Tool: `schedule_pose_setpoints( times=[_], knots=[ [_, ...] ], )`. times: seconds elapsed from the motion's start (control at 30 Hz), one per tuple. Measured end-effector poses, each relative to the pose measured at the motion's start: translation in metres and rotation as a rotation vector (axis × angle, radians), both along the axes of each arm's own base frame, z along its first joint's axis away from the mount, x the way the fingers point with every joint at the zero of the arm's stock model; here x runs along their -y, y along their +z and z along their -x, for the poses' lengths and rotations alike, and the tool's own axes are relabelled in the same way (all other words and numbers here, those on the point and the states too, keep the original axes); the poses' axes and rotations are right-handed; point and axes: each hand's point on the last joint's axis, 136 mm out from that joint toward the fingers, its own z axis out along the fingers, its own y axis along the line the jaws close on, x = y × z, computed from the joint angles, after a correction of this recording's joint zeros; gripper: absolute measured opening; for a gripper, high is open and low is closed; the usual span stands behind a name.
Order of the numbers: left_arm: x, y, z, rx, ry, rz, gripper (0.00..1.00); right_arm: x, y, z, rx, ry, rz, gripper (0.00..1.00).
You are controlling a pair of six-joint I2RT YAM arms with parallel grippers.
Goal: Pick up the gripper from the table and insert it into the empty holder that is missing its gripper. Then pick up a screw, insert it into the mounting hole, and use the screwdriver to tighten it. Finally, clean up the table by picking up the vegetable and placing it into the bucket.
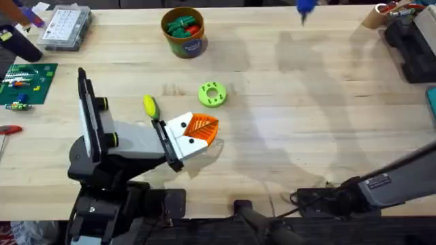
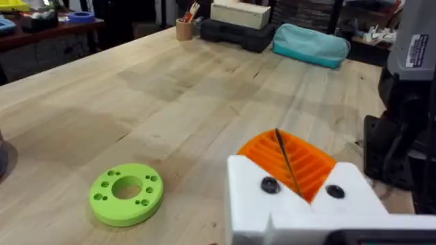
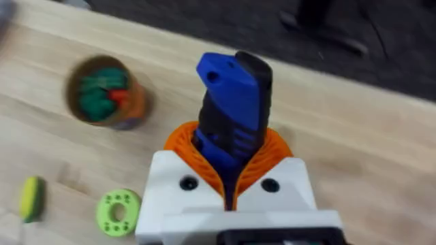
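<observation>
One small round orange-brown bucket (image 1: 183, 32) with a teal label stands near the far edge of the pale wooden table (image 1: 286, 129), and green and red vegetable pieces (image 1: 182, 26) lie inside it. Beyond it to the left sits a clear plastic compartment box (image 1: 64, 27), its contents too small to make out. The right gripper (image 3: 230, 170), white with orange ribbed pads, is clamped around the chunky blue-and-black screwdriver (image 3: 231, 109), which stands up between the pads; from overhead only a blue tip of the tool (image 1: 304, 8) shows at the far edge, the rest cut off. The left gripper (image 1: 201, 129) sits low over the table's middle with its orange pads pressed together, only a thin dark seam between them and nothing held. Just beyond it lies a bright green ring-shaped disc with small holes (image 1: 212, 94), and to the left of the gripper a yellow-green vegetable (image 1: 149, 105) lies on the wood, apart from the bucket.
</observation>
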Motion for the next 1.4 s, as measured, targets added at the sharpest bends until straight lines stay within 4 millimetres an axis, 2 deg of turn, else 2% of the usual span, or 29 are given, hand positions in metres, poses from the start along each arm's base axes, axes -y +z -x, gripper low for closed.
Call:
schedule_pose_setpoints(
  times=[0.3, 0.47, 0.63, 0.77, 0.93, 1.17, 1.4],
  knots=[
    [0.0, 0.0, 0.0, 0.0, 0.0, 0.0, 0.005, -0.057, 0.105, 0.008, 0.294, 0.231, -0.162, 0.023],
    [0.0, 0.0, 0.0, 0.0, 0.0, 0.0, 0.005, -0.09, 0.13, 0.03, 0.356, 0.366, -0.221, 0.023],
    [0.0, 0.0, 0.0, 0.0, 0.0, 0.0, 0.005, -0.116, 0.149, 0.064, 0.38, 0.492, -0.271, 0.022],
    [0.0, 0.0, 0.0, 0.0, 0.0, 0.0, 0.005, -0.132, 0.155, 0.088, 0.364, 0.575, -0.303, 0.022],
    [0.0, 0.0, 0.0, 0.0, 0.0, 0.0, 0.005, -0.149, 0.154, 0.102, 0.349, 0.638, -0.323, 0.022],
    [0.0, 0.0, 0.0, 0.0, 0.0, 0.0, 0.005, -0.161, 0.146, 0.106, 0.327, 0.669, -0.329, 0.022],
    [0.0, 0.0, 0.0, 0.0, 0.0, 0.0, 0.005, -0.188, 0.133, 0.106, 0.344, 0.729, -0.341, 0.022]
  ],
)
